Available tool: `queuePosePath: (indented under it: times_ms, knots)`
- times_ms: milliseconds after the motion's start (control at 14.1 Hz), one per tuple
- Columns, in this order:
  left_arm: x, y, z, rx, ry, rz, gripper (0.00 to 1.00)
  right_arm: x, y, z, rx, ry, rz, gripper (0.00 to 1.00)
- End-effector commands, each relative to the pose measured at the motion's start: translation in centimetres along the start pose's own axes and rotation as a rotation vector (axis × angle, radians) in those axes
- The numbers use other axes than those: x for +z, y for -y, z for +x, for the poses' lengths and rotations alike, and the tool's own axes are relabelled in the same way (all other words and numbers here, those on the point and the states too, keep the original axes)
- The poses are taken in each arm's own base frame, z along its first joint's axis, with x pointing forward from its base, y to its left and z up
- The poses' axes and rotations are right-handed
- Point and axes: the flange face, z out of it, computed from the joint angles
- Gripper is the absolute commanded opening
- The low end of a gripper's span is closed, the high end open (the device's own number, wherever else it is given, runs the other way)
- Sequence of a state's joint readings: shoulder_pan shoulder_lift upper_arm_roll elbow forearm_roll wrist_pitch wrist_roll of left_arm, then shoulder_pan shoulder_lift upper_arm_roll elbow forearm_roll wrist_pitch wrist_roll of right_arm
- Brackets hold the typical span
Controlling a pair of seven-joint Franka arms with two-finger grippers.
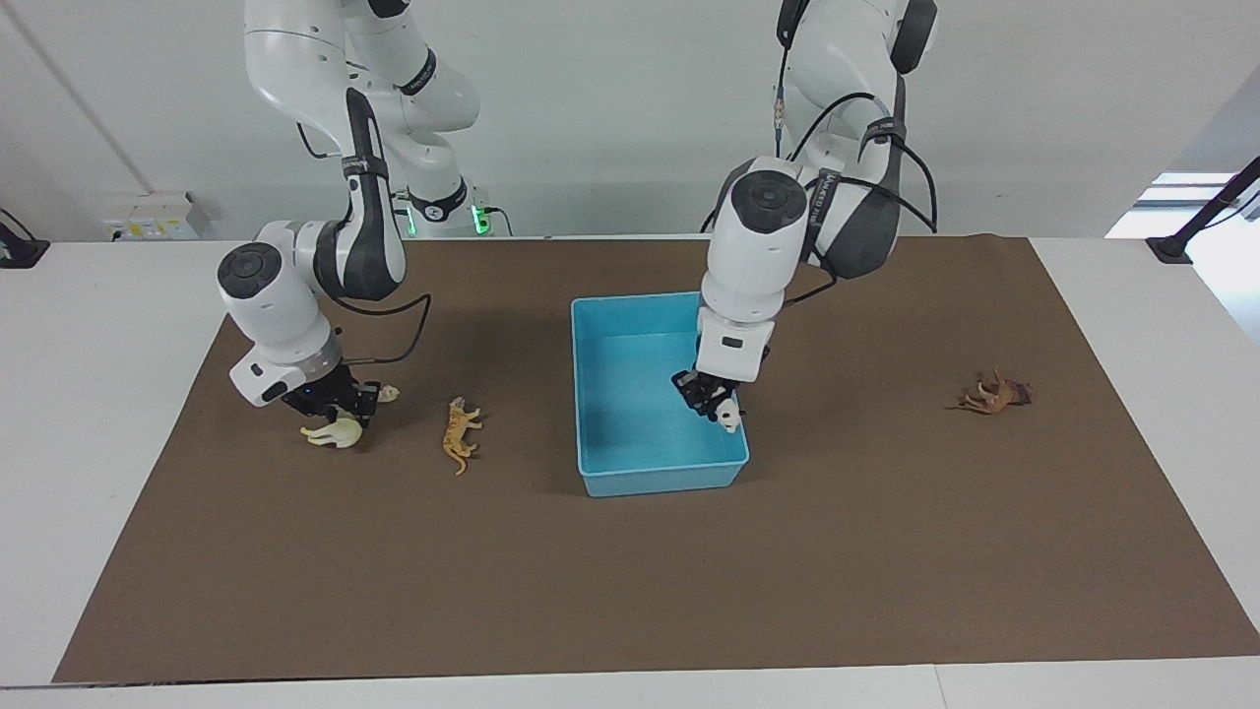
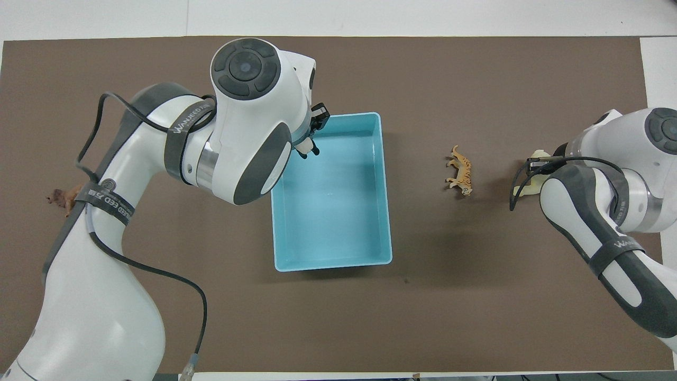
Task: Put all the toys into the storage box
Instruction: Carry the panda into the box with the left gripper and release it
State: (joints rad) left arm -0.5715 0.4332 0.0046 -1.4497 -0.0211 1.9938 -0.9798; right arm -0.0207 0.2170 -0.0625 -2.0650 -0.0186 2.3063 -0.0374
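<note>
Facing view: left gripper point(image 1: 711, 398) hangs over the storage box point(image 1: 596, 485), clamped on the panda point(image 1: 728, 418); right gripper point(image 1: 335, 407) clamps the cream-yellow figurine point(image 1: 333, 433) (tiger point(image 1: 459, 433), lion point(image 1: 992, 395) untouched); nothing boxed.

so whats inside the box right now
No toy lies in the box yet. The left pincer holds the panda over it; that arm covers one corner in the overhead view.

Storage box point(image 1: 658, 473) mid-table; tiger point(image 1: 460, 433) toward right arm's end, lion point(image 1: 994, 394) toward left's.
</note>
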Motion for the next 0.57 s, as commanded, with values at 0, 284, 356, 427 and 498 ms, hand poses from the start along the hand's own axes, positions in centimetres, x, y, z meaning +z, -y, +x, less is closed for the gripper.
queuePosePath:
  times_ms: [0,284,356,427,498]
  knots:
    - [2.5,3.0,-2.0,-0.008,-0.041,-0.053,0.0,-0.4,0.1,0.1,0.024,0.006,0.009,0.0]
    - [3.1,3.9,-1.2,-0.017,-0.053,-0.064,0.37,-2.2,1.0,1.1,0.079,-0.001,0.009,0.0]
    - [3.0,3.8,-1.2,-0.02,-0.056,-0.069,0.86,-3.0,1.4,1.5,0.089,0.007,0.009,0.0]
    - [2.6,3.5,-1.2,-0.02,-0.06,-0.073,1.0,-4.1,1.5,2.0,0.098,0.015,0.008,0.0]
    - [2.2,3.2,-0.9,-0.02,-0.069,-0.083,1.0,-5.1,1.7,2.4,0.112,0.016,0.008,0.0]
